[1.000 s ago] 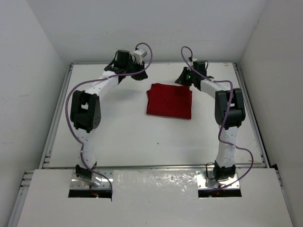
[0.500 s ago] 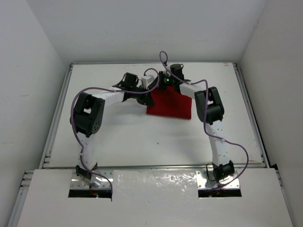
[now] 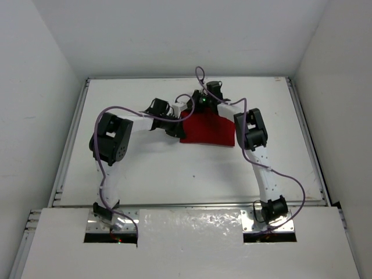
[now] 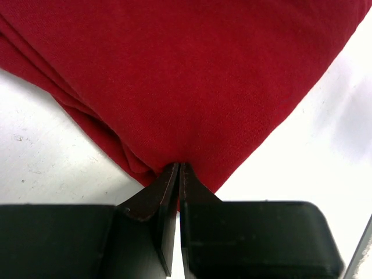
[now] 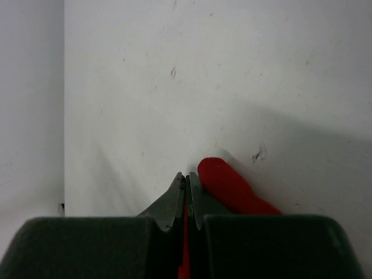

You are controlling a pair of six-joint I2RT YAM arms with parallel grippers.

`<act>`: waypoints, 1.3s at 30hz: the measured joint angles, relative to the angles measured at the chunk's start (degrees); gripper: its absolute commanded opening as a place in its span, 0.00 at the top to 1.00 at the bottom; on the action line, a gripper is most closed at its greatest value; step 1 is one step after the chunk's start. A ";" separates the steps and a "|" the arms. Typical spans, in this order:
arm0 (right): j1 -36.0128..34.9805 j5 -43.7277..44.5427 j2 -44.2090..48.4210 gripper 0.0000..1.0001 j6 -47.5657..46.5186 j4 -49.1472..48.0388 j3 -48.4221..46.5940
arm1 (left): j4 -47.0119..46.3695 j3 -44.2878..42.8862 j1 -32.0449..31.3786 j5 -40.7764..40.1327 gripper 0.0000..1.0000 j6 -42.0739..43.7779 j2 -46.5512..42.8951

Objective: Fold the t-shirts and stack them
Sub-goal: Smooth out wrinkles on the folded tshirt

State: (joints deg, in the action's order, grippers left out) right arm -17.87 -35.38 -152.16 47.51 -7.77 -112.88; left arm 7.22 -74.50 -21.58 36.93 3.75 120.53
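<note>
The dark red t-shirt (image 3: 212,129) lies folded in a rough rectangle at the far middle of the white table (image 3: 174,168). My left gripper (image 3: 179,125) is at its left edge. In the left wrist view the left gripper (image 4: 179,170) is shut and empty against a corner of the layered cloth (image 4: 192,75). My right gripper (image 3: 195,107) is at the shirt's far left corner. In the right wrist view the right gripper (image 5: 187,178) is shut with a strip of red cloth showing behind the jaws, and a rolled red fold (image 5: 231,189) lies just to its right.
White walls enclose the table on three sides; the back wall (image 3: 186,40) is close behind the shirt. Raised rails run along the left edge (image 3: 68,139) and right edge (image 3: 308,139). Purple cables (image 3: 200,72) loop above both wrists.
Both arms swung in from the far corners to the shirt's left side. Both grippers, already shut, have come down on the cloth, the left at the left edge, the right at the far left corner.
</note>
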 measured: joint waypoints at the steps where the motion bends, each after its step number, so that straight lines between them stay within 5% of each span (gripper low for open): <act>1: 0.00 0.35 -0.44 1.00 0.09 0.37 -0.87 | -0.26 0.22 0.00 0.09 0.96 0.31 -0.02; 14: 2.56 10.36 -6.58 1.00 0.66 2.58 -13.75 | -3.06 2.19 0.00 0.70 0.97 2.23 -0.66; 21: 6.05 12.85 -4.61 1.00 1.33 2.32 -12.02 | -3.04 2.08 0.00 0.76 0.97 2.01 -0.66; 28: 9.57 11.02 19.17 1.00 -0.55 -2.01 10.14 | -2.34 1.68 -0.02 0.59 0.97 1.86 -0.63; 33: 8.07 5.11 39.34 1.00 2.56 -18.23 36.79 | -1.95 1.44 -0.04 0.35 0.97 1.79 -0.61; 39: 3.93 0.24 40.17 1.00 9.01 -28.55 57.05 | -1.81 1.40 -0.07 0.24 0.97 1.79 -0.61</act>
State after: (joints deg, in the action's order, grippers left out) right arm -13.93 -35.14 -111.98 56.51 -36.32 -55.83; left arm 5.41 -73.10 -21.65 37.17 5.54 119.92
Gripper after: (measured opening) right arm 0.001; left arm 0.033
